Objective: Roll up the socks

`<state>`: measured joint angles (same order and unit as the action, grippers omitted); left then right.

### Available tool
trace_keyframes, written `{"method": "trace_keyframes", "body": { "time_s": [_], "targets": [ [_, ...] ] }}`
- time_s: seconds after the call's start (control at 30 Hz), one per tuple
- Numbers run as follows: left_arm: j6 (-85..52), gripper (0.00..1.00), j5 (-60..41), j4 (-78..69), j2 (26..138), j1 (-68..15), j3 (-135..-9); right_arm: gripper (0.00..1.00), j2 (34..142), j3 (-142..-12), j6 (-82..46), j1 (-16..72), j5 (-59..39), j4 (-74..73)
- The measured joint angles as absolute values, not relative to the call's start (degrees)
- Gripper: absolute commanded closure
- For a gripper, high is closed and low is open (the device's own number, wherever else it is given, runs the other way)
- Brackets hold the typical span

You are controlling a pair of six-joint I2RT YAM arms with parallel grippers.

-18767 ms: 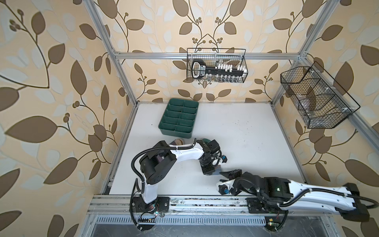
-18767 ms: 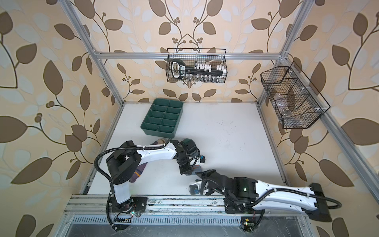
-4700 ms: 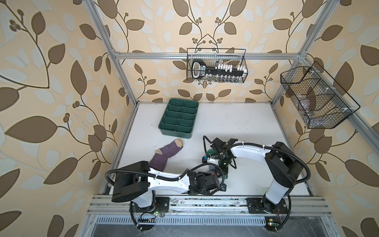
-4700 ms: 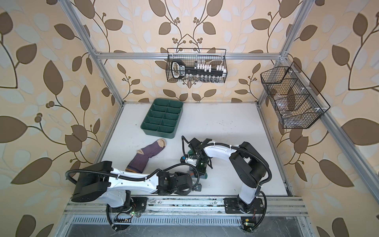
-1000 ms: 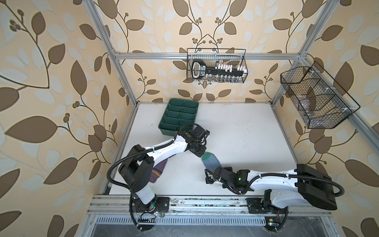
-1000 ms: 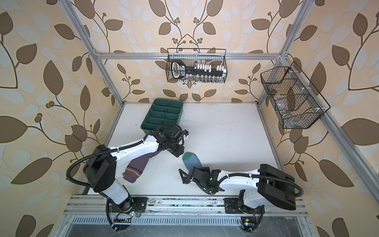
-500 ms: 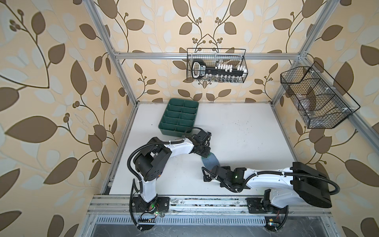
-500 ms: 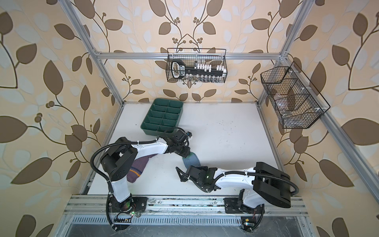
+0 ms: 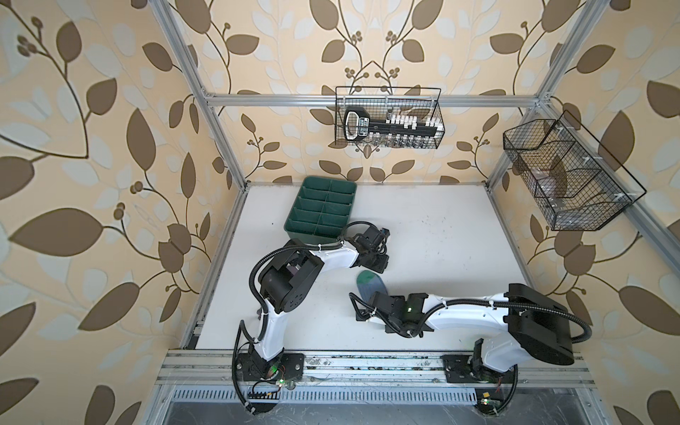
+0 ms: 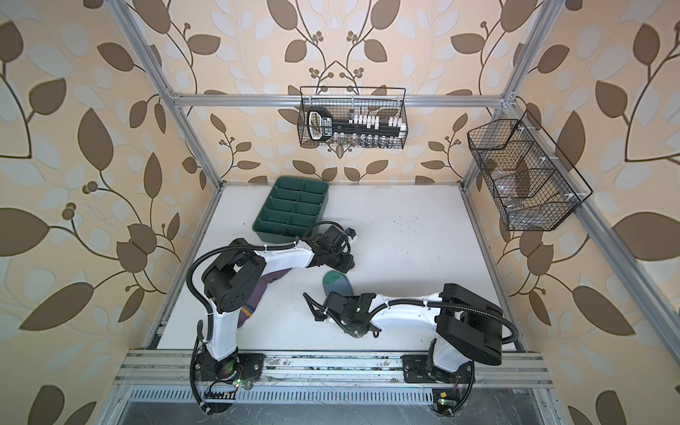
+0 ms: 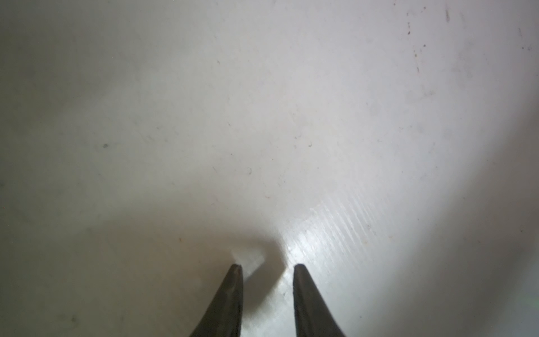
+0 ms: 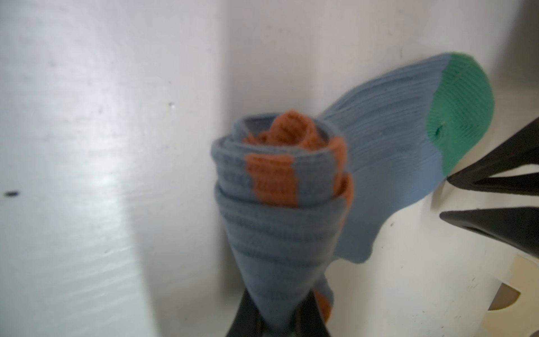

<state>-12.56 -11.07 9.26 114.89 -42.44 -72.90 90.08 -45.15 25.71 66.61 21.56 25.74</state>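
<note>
Walls with brown leaf wallpaper stand around a white worktop (image 9: 441, 228). A green divided tray (image 9: 312, 232) sits at its far edge, toward the left corner.

In both top views the light blue sock (image 9: 369, 286) lies about the middle of the worktop, with its green toe toward the far edge. The right arm (image 9: 467, 316) covers its other end, and the left arm (image 9: 331, 257) ends just beyond the toe. In a top view the purple sock (image 10: 265, 285) lies near the left edge, partly under the left arm.

In the left wrist view the left jaws stand narrowly apart over bare worktop, with nothing between the fingertips (image 11: 233, 291).

In the right wrist view the right jaws are closed on the rolled end (image 12: 277, 204) of the light blue sock, with orange cuff in the roll's centre. The foot part lies flat.
</note>
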Motion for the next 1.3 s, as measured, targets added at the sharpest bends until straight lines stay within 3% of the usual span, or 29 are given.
{"method": "trace_keyframes", "body": {
  "time_s": [0.23,0.33,0.47,0.6,0.8,1.03,1.13,1.3],
  "targets": [
    [-11.14,0.57,-9.06,14.04,106.04,-41.45,-72.86,0.93,94.61,-52.34,25.8,64.25,16.88,33.78],
    [-8.6,0.44,-6.55,16.58,93.78,-39.57,-72.95,0.93,96.86,-56.16,25.82,62.67,13.28,38.37],
    [-4.08,0.33,-0.91,19.44,75.61,-37.1,-74.17,0.89,99.68,-60.62,25.71,60.66,7.35,44.12],
    [0.27,0.3,-0.25,22.28,61.47,-37.19,-72.9,0.82,101.82,-63.59,25.76,58.39,0.38,48.53],
    [9.82,0.33,-14.96,31.27,46.94,-37.19,-64.05,0.79,103.04,-64.66,27.33,56.71,-6.5,51.94],
    [17.08,0.37,-24.45,37.8,42.26,-39.46,-57.91,0.74,106.24,-67.59,29.69,53.06,-11.66,54.78],
    [19.79,0.38,-20.29,39.2,45.06,-45.95,-56.69,0.72,107.63,-68.86,30.55,51.37,-13.96,56.01],
    [23.16,0.4,-5.54,38.63,55.16,-63.51,-50.85,0.67,108.66,-69.41,32.03,49.34,-15.68,55.86]
  ]
}}
